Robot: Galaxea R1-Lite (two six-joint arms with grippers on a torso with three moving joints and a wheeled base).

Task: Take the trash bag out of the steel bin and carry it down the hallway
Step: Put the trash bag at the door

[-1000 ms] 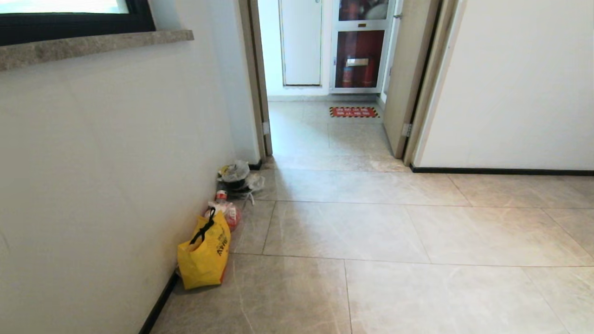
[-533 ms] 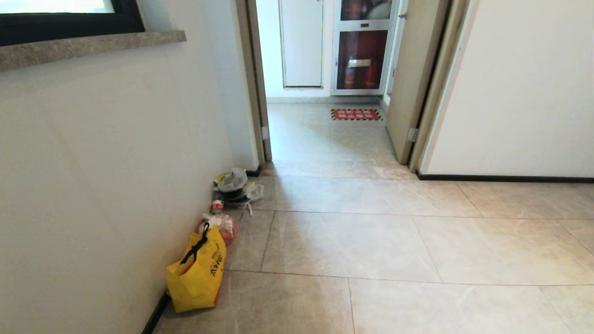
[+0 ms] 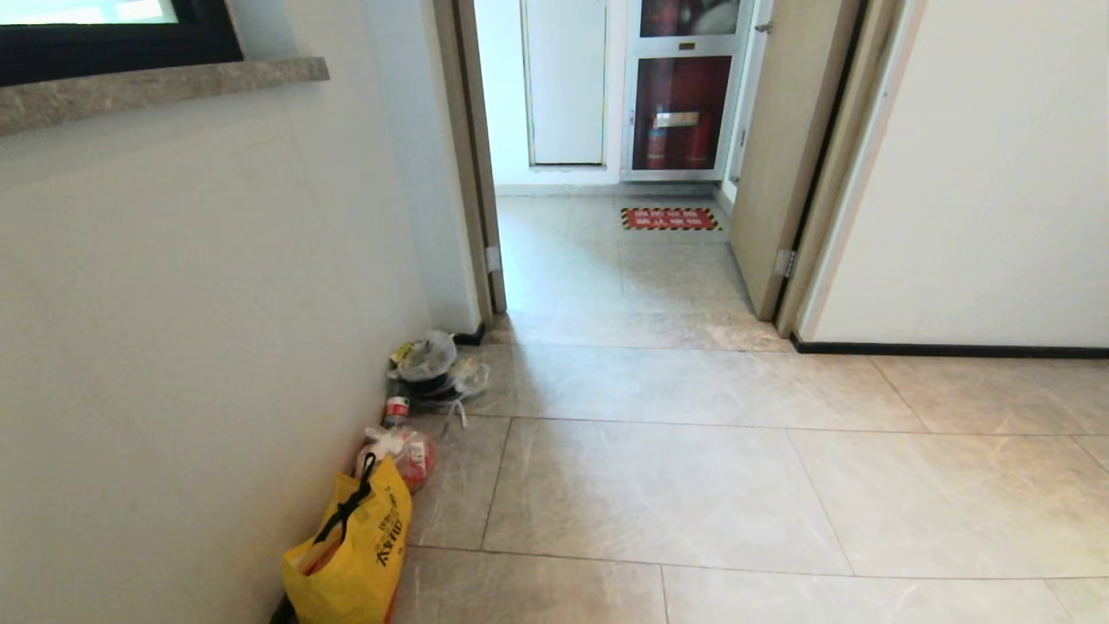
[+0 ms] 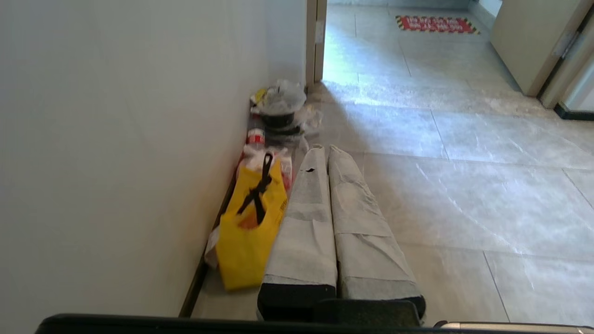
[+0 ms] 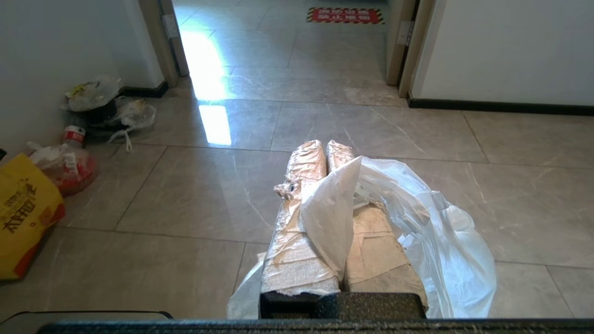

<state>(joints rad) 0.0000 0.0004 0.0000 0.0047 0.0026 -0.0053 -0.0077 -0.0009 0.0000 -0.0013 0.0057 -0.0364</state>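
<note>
The right gripper [image 5: 325, 148] has its two padded fingers pressed tight together, and the trash bag [image 5: 417, 232] is caught between them. A fold of the thin white plastic comes up out of the seam between the fingers, and the rest of the bag billows out over one finger and hangs down beside and below the hand, clear of the tiles. The bag sits right at the hand, draped on it rather than trailing away.

The left gripper [image 4: 325, 149] is held out low over the floor with its fingers closed flat against each other and nothing between them.

All this is in the hallway [image 3: 658, 485], over glossy beige-grey tiles. Neither arm shows from the head camera. Along the foot of the left-hand wall, against the black baseboard, stands a yellow bag [image 3: 351, 555] with black handles. Just beyond it along the wall lies a small clear bag with red inside [image 3: 403, 455], then a small bottle with a red label [image 3: 397, 407], then a heap of crinkled clear plastic and dark rubbish [image 3: 433, 368] near the corner of the door frame. Past that, the doorway [image 3: 606, 260] stands open with its door [image 3: 780, 156] swung to the right, and a red floor sticker with striped edges [image 3: 670, 218] lies on the tiles in front of a glass-fronted cabinet [image 3: 684, 104] holding red cylinders.
</note>
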